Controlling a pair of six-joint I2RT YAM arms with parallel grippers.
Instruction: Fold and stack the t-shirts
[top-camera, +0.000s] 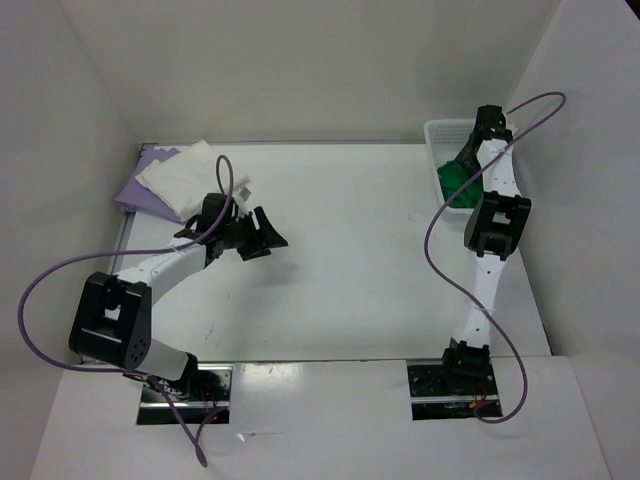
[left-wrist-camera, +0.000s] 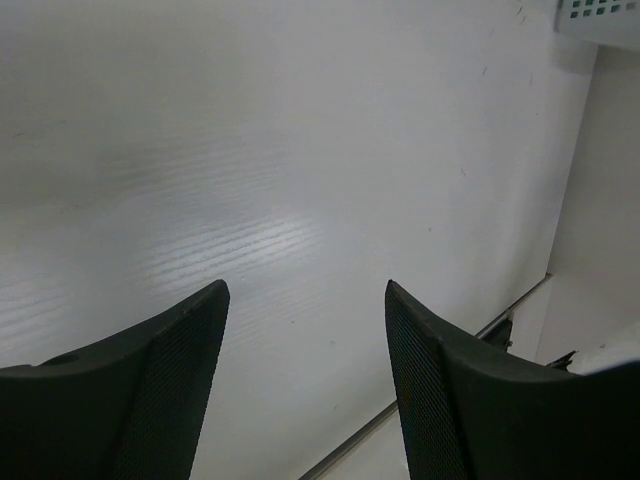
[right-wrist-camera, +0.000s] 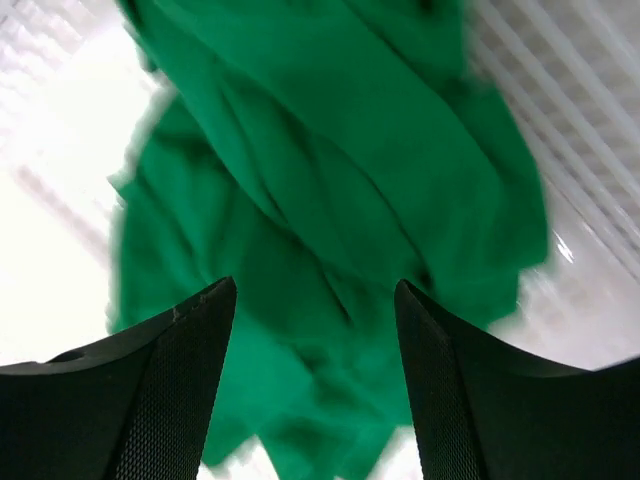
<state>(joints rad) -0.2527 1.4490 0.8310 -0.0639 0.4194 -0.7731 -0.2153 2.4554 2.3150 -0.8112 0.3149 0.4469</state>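
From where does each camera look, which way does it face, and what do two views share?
Top external: above and behind the bases, facing down on the table; left arm and right arm show whole.
Left wrist: on the left arm, facing bare table; open left fingers show.
Right wrist: on the right arm, facing down at the green t-shirt in the white mesh basket; open right fingers show.
Shared: top and right wrist both show the green t-shirt and basket.

From above I see the whole table (top-camera: 340, 260); left wrist looks low across it, right wrist close onto the green shirt (right-wrist-camera: 330, 180).
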